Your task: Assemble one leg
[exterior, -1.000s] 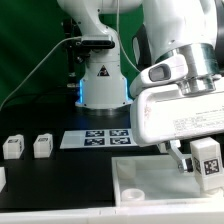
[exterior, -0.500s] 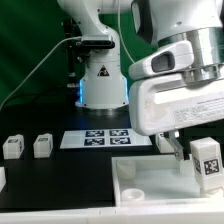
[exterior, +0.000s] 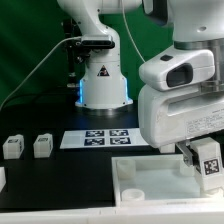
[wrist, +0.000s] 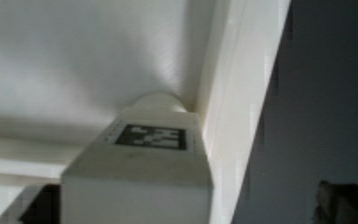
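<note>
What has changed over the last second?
The wrist swung up towards the exterior view's left, then back right and down. The fingers stay shut on the leg, which barely shifted above the tray-like part. The two loose legs and the marker board stayed put.

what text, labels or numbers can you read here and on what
No readable words or numbers.
Dark label on the white robot base: too small to read.
Black-and-white square tags on the flat white marker board and small white plastic leg block: patterns, not text.
</note>
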`<state>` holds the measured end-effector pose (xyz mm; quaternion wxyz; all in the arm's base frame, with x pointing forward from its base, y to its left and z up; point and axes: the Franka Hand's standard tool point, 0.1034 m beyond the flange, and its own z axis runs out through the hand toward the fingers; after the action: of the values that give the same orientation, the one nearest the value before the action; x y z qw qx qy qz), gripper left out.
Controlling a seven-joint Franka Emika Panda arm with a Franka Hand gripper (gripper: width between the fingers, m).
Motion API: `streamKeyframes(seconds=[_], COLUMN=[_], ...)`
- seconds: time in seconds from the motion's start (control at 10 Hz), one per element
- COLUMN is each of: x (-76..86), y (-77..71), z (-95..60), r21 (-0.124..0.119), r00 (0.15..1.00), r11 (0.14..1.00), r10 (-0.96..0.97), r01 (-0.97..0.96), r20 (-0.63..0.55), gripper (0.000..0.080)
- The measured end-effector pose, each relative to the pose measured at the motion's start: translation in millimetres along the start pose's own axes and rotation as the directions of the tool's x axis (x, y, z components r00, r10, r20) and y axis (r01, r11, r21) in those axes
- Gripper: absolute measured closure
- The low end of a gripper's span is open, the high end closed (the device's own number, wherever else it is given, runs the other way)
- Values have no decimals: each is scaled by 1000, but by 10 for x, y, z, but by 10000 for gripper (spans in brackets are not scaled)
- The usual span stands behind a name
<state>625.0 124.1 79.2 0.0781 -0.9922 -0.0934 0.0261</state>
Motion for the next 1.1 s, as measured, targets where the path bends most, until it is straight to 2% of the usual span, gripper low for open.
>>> streamKeyframes(seconds=[0.1,0.3,0.4,0.8,1.0,1.1], x=[-16,-15,-15,-17,-17,29], y=[-53,-36,21,44,48,64], z=[41,38,33,34,39,54], r21=[-1,-1,-11,-14,-14,-15], r00=[1000,1000,1000,1000,999,992], r11=[1000,1000,1000,1000,999,992], r10=[9,9,9,11,50,122], r01=[-9,-9,-9,-11,-50,-122], r20=[3,3,2,3,2,-33], gripper=[150,414,497,499,499,499])
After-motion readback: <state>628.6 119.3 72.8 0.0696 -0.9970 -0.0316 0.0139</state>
